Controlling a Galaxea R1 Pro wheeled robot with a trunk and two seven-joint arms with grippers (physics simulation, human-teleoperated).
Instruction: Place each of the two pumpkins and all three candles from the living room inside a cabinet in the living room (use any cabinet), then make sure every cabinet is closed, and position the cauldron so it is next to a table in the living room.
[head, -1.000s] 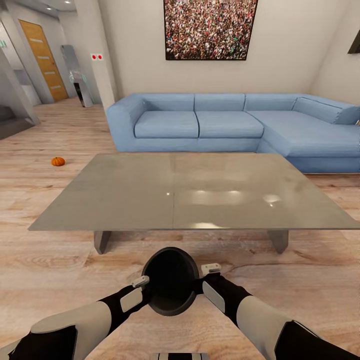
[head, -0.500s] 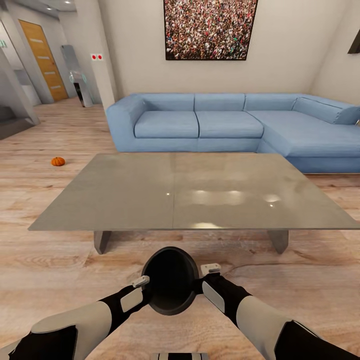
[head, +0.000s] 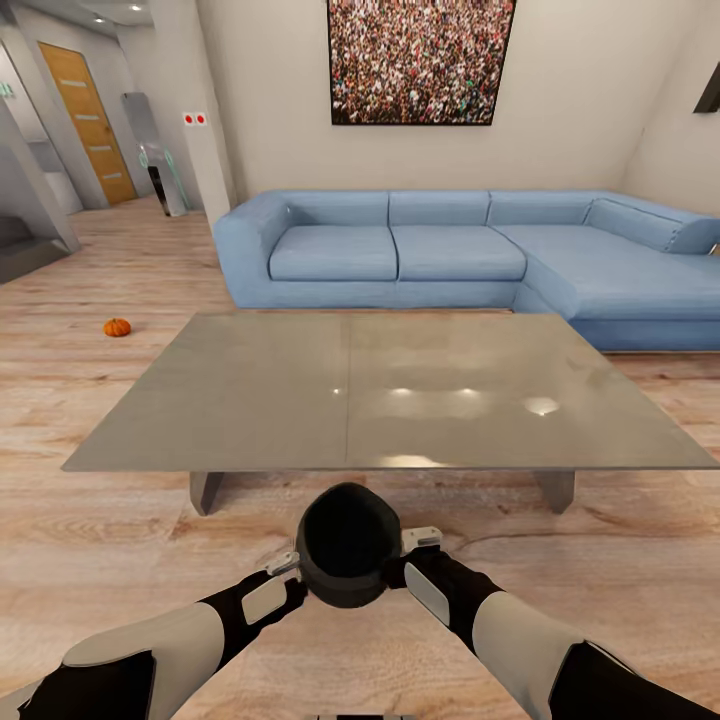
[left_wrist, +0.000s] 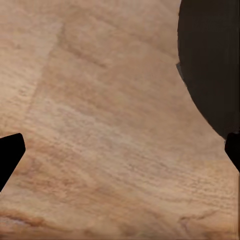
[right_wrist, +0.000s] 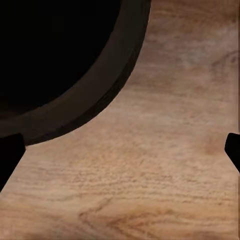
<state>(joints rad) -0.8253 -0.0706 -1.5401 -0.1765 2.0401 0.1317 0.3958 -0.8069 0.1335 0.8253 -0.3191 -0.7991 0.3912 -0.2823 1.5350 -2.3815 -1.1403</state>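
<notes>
The cauldron (head: 348, 545) is between my left gripper (head: 287, 568) and right gripper (head: 418, 543), both open, not holding it; next I draw my left gripper away from it.

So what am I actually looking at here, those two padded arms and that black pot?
It is a simulated two-armed robot. The big picture comes from a camera on its head; the two close-ups come from cameras on its wrists. The left gripper and right gripper flank a black cauldron, just in front of a low grey table. In the wrist close-ups the fingertips sit wide apart, so neither gripper seems clamped on it. A small orange pumpkin lies on the wooden floor, and a blue sofa stands behind.
</notes>
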